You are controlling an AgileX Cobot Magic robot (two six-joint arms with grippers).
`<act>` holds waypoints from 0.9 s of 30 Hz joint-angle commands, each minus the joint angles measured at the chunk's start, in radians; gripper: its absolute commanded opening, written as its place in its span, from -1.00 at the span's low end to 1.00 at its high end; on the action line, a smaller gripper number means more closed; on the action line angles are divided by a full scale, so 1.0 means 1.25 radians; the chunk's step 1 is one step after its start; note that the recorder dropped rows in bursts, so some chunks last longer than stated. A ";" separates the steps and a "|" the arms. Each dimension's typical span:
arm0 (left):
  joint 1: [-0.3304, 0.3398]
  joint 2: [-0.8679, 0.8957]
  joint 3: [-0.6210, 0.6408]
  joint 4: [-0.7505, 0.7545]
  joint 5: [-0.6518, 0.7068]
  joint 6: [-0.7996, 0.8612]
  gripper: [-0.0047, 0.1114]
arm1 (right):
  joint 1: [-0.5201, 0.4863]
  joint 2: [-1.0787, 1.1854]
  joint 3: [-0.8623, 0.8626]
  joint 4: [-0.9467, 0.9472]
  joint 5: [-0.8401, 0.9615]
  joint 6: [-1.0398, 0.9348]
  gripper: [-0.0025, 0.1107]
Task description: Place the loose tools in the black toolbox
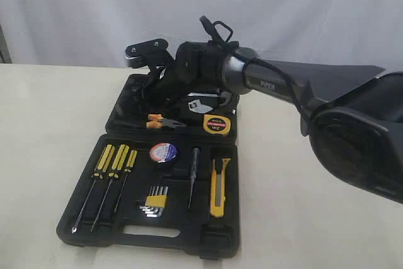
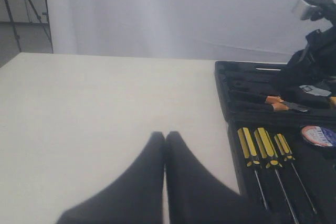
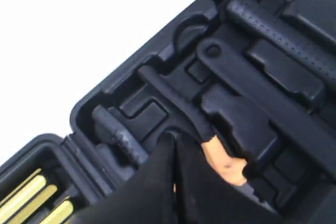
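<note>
The right hand (image 3: 172,139) is closed, its two dark fingertips pressed together with nothing clamped between them. It hangs low over the far half of the open black toolbox (image 1: 189,247), right at the pliers (image 3: 223,161). One orange handle of the pliers shows just beside the fingers, and a sliver of orange shows through the slit behind the tips. Whether the fingers touch the handle cannot be told. The pliers lie in the moulded recesses of that far half, handles orange and black, nose dark.

In the same half, to the right of the pliers, sits the small tape measure (image 1: 216,124), yellow with a black face and a red strip. The right arm's dark wrist hides much of the box behind both.

In the near half, the tape roll (image 1: 163,152) is dark with a pale printed label. The utility knife (image 1: 218,187), long and yellow, lies lengthwise on the right side.

Beside them are three yellow-and-black screwdrivers (image 1: 116,159) in a row, one slim dark driver (image 1: 192,177), and one hex key set (image 1: 154,201) in a yellow holder.

The left hand (image 2: 165,139) is also closed, fingers together, above the bare pale counter (image 1: 50,105), well apart from the box's left edge.

Count: one pair of pliers, one tape measure, one roll, one knife.
</note>
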 commanded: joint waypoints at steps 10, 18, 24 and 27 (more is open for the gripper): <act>-0.002 -0.002 0.002 -0.002 0.000 0.000 -0.92 | -0.017 0.045 -0.001 -0.048 0.056 0.009 -0.96; -0.002 -0.002 0.002 -0.002 0.000 0.000 -0.92 | -0.031 -0.021 -0.001 -0.048 0.045 0.005 -0.96; -0.002 -0.002 0.002 -0.002 0.000 0.000 -0.92 | -0.031 -0.012 -0.001 -0.051 0.032 0.003 -0.96; -0.002 -0.002 0.002 -0.002 0.000 0.000 -0.92 | -0.031 0.019 -0.001 -0.051 0.041 0.010 -0.96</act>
